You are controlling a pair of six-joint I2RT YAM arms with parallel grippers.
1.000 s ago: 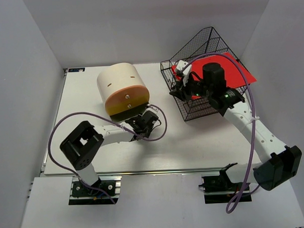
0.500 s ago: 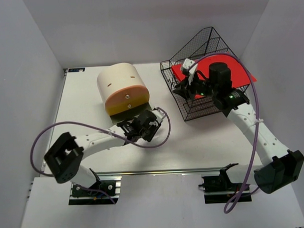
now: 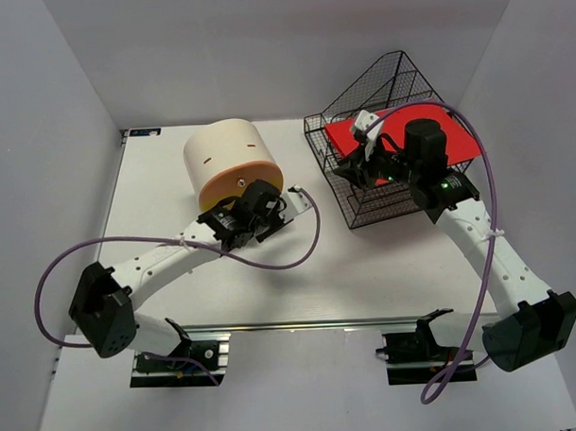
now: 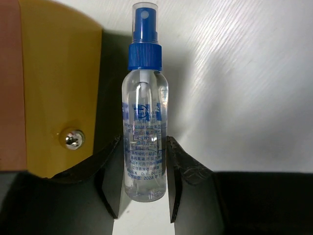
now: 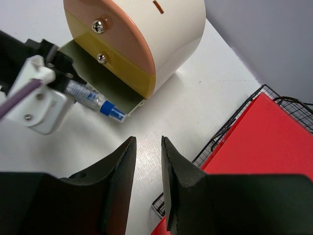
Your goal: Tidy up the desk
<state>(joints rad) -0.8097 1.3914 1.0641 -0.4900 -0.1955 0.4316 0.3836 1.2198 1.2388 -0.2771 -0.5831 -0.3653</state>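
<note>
A clear spray bottle (image 4: 144,98) with a blue cap sits between the fingers of my left gripper (image 4: 144,147), which is shut on its lower body. From above, that gripper (image 3: 261,203) is right at the front of the cream-and-orange round drawer box (image 3: 227,156) on the white desk (image 3: 384,269). The right wrist view has the bottle (image 5: 93,100) lying over the box's open olive bottom drawer (image 5: 115,90). My right gripper (image 5: 147,142) is open and holds nothing. It hovers at the left edge of the black wire basket (image 3: 378,80).
A red flat folder (image 3: 456,139) lies in the wire basket at the back right. The box's yellow drawer front (image 4: 58,98) has a metal knob (image 4: 72,138) just left of the bottle. Purple cables trail from both arms.
My left gripper has closed on the bottle and the left arm has lifted it up in front of the drawer box. The right arm has shifted slightly right.
</note>
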